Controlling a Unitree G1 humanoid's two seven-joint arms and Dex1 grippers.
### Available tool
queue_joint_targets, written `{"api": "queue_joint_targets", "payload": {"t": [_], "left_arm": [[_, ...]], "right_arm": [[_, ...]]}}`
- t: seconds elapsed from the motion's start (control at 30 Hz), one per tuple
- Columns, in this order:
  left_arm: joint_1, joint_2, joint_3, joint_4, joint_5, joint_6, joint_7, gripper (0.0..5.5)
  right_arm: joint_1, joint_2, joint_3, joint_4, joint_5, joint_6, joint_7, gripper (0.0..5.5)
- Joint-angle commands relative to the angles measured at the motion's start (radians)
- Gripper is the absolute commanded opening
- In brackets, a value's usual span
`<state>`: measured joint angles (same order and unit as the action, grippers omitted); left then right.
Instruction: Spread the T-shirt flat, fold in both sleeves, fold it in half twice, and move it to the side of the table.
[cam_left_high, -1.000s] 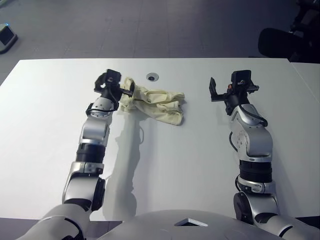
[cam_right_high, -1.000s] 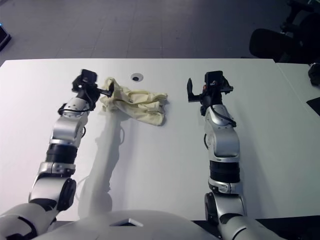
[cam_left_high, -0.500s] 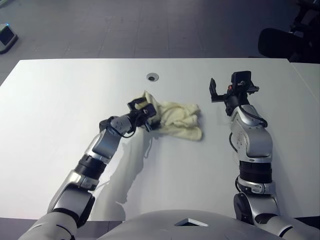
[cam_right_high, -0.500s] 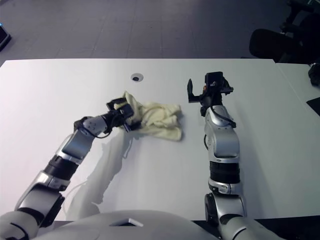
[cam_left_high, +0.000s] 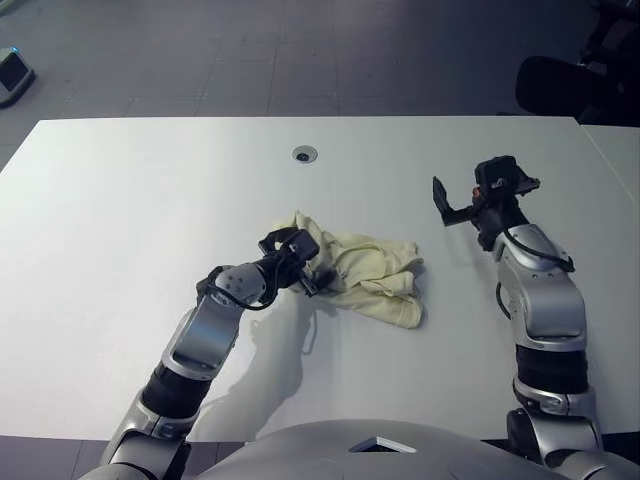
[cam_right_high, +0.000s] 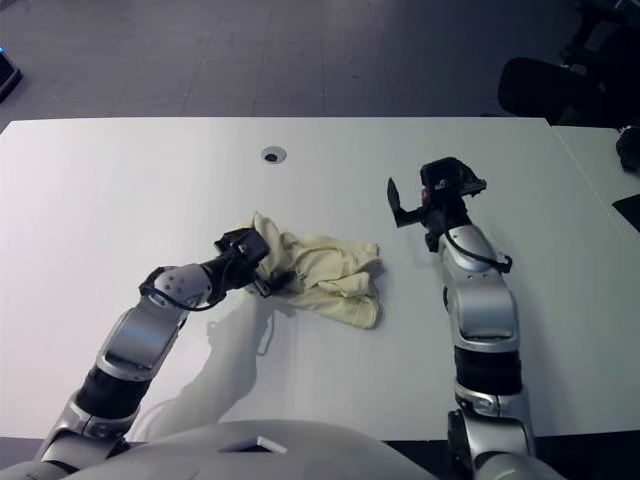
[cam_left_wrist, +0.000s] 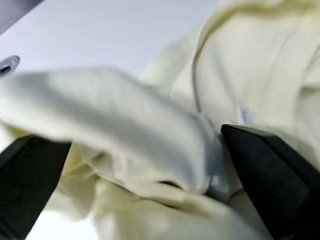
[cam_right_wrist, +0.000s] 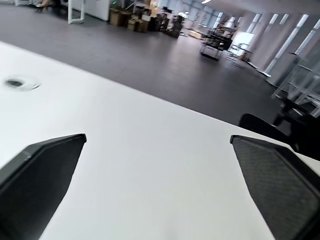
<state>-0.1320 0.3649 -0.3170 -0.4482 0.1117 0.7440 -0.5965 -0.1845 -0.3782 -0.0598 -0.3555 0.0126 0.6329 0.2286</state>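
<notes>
A pale yellow T-shirt (cam_left_high: 365, 272) lies crumpled near the middle of the white table (cam_left_high: 120, 200). My left gripper (cam_left_high: 303, 262) is open at the T-shirt's left edge, with a fold of cloth (cam_left_wrist: 125, 130) between its black fingers (cam_left_wrist: 270, 175). My right gripper (cam_left_high: 465, 203) hangs open above bare table to the right of the T-shirt, a hand's width from the cloth, with nothing between its fingers (cam_right_wrist: 35, 175).
A round cable grommet (cam_left_high: 304, 154) sits in the table toward the far edge. A black office chair (cam_left_high: 570, 90) stands beyond the far right corner. Bare table surface stretches left and right of the T-shirt.
My left gripper has dragged the T-shirt from the far left toward the table's middle and nearer to me. My right gripper has moved slightly rightward and closer.
</notes>
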Motion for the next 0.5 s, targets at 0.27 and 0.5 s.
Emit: {"api": "queue_joint_targets", "payload": {"t": [0.27, 0.5], "left_arm": [[-0.055, 0.079, 0.197, -0.153, -0.122, 0.154, 0.005, 5.40], [-0.113, 0.082, 0.258, -0.161, -0.175, 0.187, 0.044, 5.40]], "right_arm": [[0.111, -0.267, 0.131, -0.199, 0.019, -0.092, 0.338, 5.36], [0.157, -0.335, 0.189, -0.226, 0.007, -0.141, 0.439, 5.36]]}}
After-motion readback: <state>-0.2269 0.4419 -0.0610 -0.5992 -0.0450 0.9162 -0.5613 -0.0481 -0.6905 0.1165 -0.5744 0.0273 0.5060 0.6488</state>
